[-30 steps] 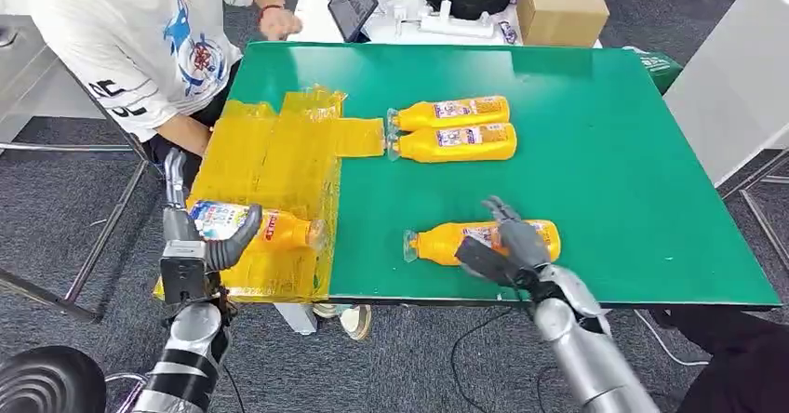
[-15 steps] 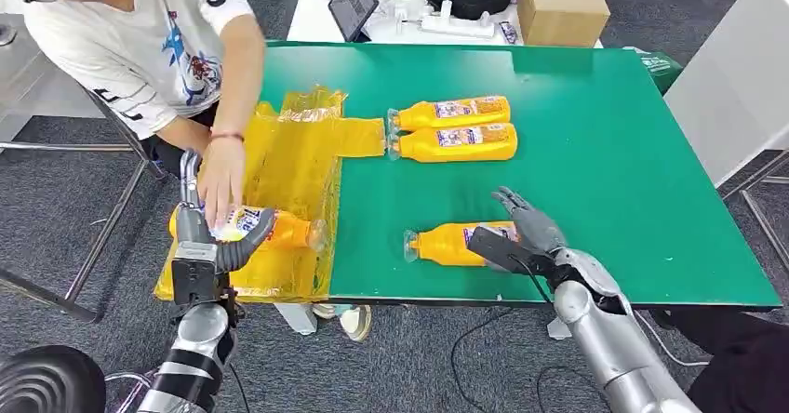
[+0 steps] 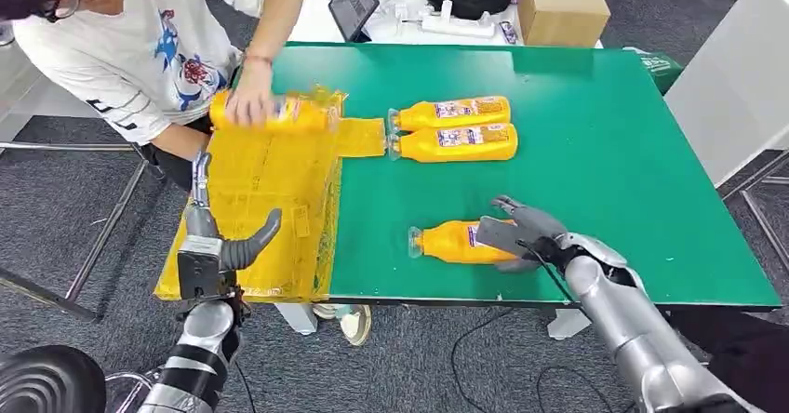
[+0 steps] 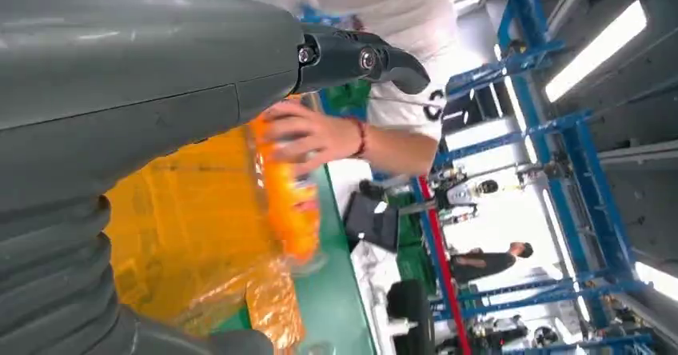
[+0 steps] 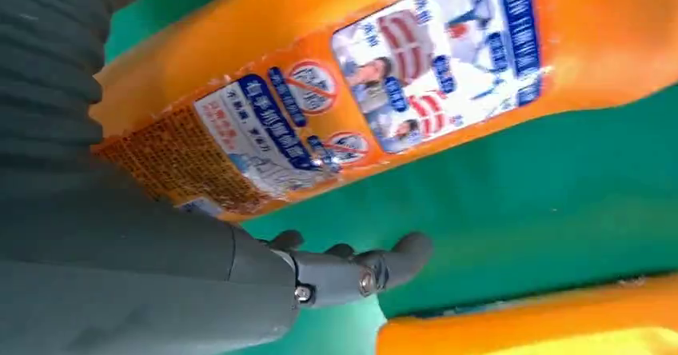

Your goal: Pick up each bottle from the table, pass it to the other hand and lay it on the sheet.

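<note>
Since the earlier frame, a person's hand [image 3: 249, 104] has carried one bottle [image 3: 279, 113] to the sheet's [image 3: 270, 199] far edge; left hand [image 3: 216, 246] empty, fingers apart; right hand [image 3: 521, 234] open at the near bottle [image 3: 451, 242] — lying on the green table [image 3: 605, 153].

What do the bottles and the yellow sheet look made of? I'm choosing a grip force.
The bottle under the right hand looks like glossy orange plastic with a printed label, judging by its sheen. The yellow sheet looks like thin translucent plastic film: it wrinkles and glints.
</note>
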Robot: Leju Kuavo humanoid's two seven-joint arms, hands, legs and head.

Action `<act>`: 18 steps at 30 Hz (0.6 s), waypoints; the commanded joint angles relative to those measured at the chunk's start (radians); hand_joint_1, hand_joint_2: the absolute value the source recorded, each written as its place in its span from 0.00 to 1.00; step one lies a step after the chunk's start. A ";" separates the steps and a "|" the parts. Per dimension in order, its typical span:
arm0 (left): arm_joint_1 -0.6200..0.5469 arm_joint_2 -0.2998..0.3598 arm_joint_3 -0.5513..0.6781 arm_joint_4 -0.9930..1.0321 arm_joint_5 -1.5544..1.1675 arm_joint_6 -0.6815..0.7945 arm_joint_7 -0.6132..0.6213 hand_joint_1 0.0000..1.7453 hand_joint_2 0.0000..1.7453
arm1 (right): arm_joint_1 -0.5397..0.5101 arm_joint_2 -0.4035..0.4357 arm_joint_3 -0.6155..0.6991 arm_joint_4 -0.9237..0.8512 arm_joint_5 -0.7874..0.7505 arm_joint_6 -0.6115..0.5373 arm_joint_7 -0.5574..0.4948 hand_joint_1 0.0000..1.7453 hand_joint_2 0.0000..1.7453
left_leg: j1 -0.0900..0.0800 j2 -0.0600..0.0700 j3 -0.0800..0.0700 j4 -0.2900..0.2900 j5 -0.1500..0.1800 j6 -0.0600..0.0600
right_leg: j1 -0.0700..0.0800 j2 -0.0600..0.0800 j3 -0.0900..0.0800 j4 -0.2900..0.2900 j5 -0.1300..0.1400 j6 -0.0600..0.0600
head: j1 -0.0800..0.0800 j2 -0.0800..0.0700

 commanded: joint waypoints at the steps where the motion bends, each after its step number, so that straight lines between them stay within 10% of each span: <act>1: -0.066 -0.001 -0.026 0.138 0.029 -0.016 0.005 0.00 1.00 | -0.106 -0.071 0.161 0.190 -0.015 0.086 0.015 0.00 1.00 | 0.001 0.001 0.004 -0.001 0.000 0.002 | 0.002 -0.001 0.005 -0.002 0.000 -0.003 | 0.000 0.000; 18: -0.078 -0.009 -0.029 0.170 0.045 -0.029 0.005 0.00 1.00 | -0.146 -0.139 0.317 0.145 -0.055 0.174 0.071 0.00 1.00 | 0.001 0.002 0.005 0.000 -0.001 0.002 | 0.002 0.000 0.005 -0.002 0.000 -0.003 | 0.000 0.000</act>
